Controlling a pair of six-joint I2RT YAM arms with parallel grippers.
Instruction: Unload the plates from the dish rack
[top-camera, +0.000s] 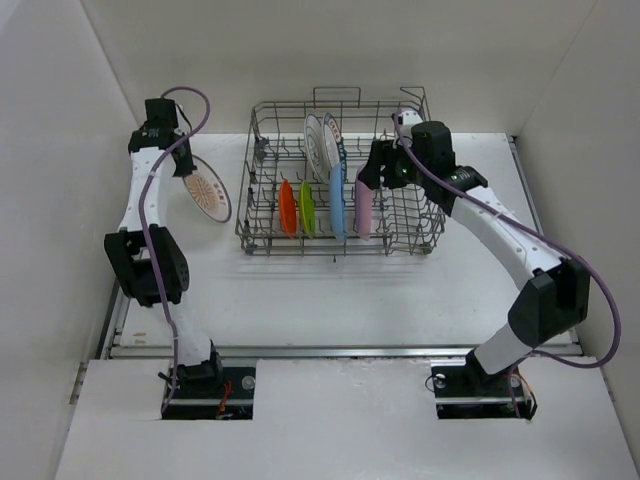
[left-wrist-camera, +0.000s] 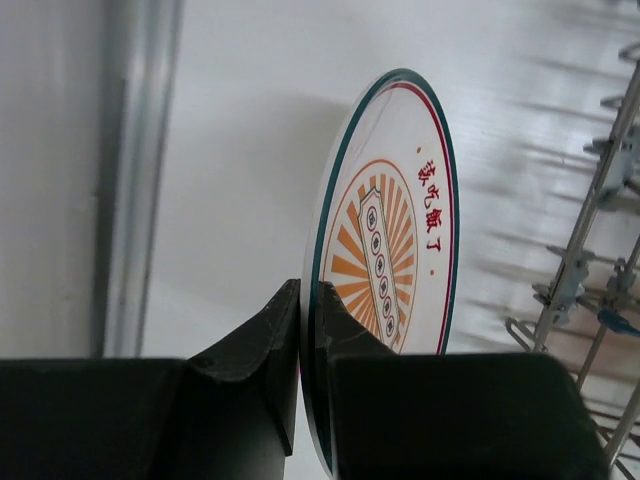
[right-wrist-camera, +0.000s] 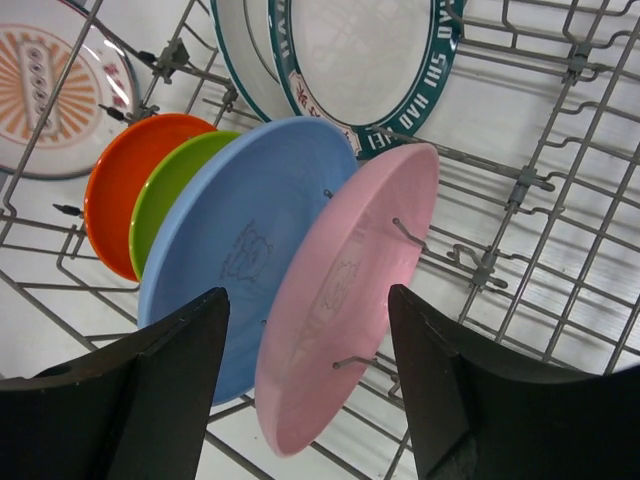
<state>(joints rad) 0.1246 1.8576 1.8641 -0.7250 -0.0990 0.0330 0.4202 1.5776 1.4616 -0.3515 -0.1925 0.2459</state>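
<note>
Table (top-camera: 330, 300), white and walled in on the left, right and far sides, carries the dish rack (top-camera: 400, 250) at its far middle. The rack's long side runs left to right.

Two arms rise from the near edge. The left arm (top-camera: 140, 215) reaches along the left wall and the right arm (top-camera: 500, 235) bends in over the rack's right end. A purple cable (top-camera: 590, 290) trails along each.

Left of the rack and apart from it, the sunburst plate (top-camera: 208, 188) (left-wrist-camera: 385, 250) hangs tilted, its patterned face turned up and toward the rack. The left tool (left-wrist-camera: 305, 300) is clamped on its rim, one finger on each face. Whether its low edge meets the table cannot be told.

Inside the rack six plates stand on edge between the tines, faces turned left and right, edges running near to far. At the far middle stand a teal-rim plate (top-camera: 333, 145) (right-wrist-camera: 370, 60) and a white plate (top-camera: 314, 140) (right-wrist-camera: 240, 50) just left of it. In the near row, right to left, are the pink plate (top-camera: 364, 208) (right-wrist-camera: 350, 290), the light blue plate (top-camera: 338, 205) (right-wrist-camera: 240, 240), the smaller green plate (top-camera: 308, 210) (right-wrist-camera: 165, 195) and the orange plate (top-camera: 288, 208) (right-wrist-camera: 115, 180), close together, each leaning on tines.

The right tool (top-camera: 368, 180) (right-wrist-camera: 305, 300) hangs over the pink plate with its fingers spread wide. In the wrist view the pink rim and part of the light blue one lie between them, and neither finger visibly touches a plate.
</note>
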